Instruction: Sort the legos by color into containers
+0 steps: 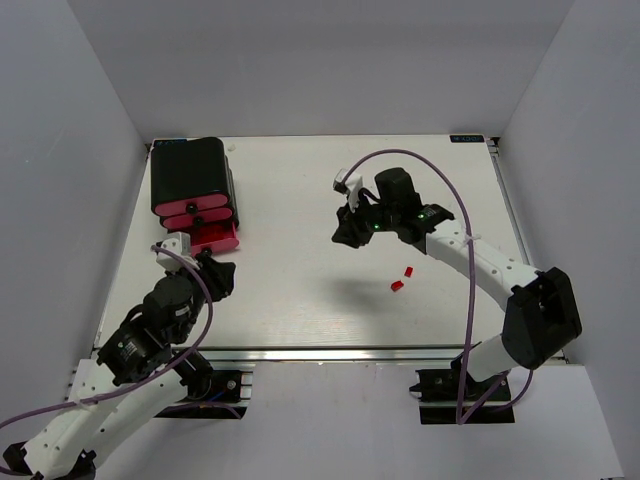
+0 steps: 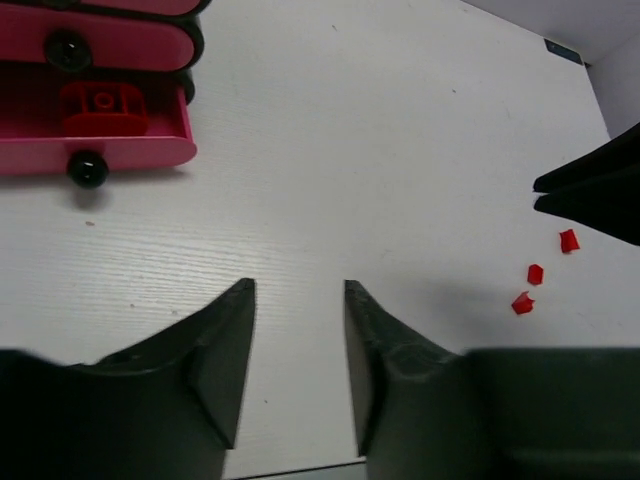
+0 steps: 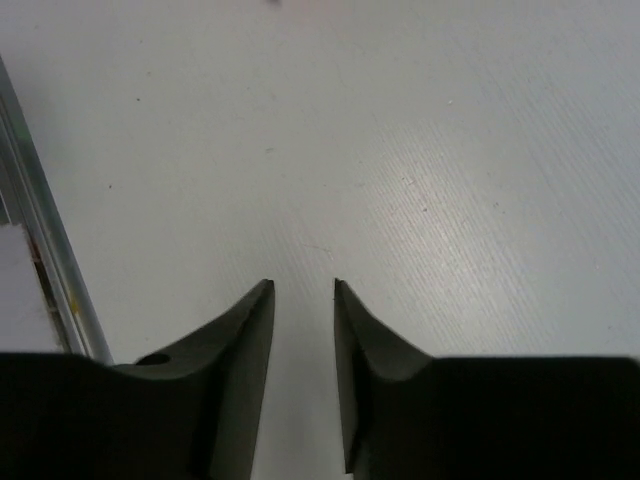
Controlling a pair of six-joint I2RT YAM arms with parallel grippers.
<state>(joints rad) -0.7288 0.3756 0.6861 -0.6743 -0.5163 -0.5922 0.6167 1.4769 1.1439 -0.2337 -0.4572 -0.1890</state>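
as the three tiny red plastic lego bricks (image 2: pixel 535 273) lie loose on the white table (image 1: pixel 300 200) near the right arm, well apart from the drawers, they are judged light, rigid and slick, apt to skid; take each across two flat opposite sides. the glossy black rounded housing (image 1: pixel 188 172) holds three magenta-pink drawers (image 2: pixel 130 45); the lowest drawer (image 2: pixel 100 153) stands pulled out with a red brick (image 2: pixel 103 108) inside, the others shut, contents hidden. left gripper (image 2: pixel 298 340): released, empty. right gripper (image 3: pixel 302 330): released, empty, over bare table.
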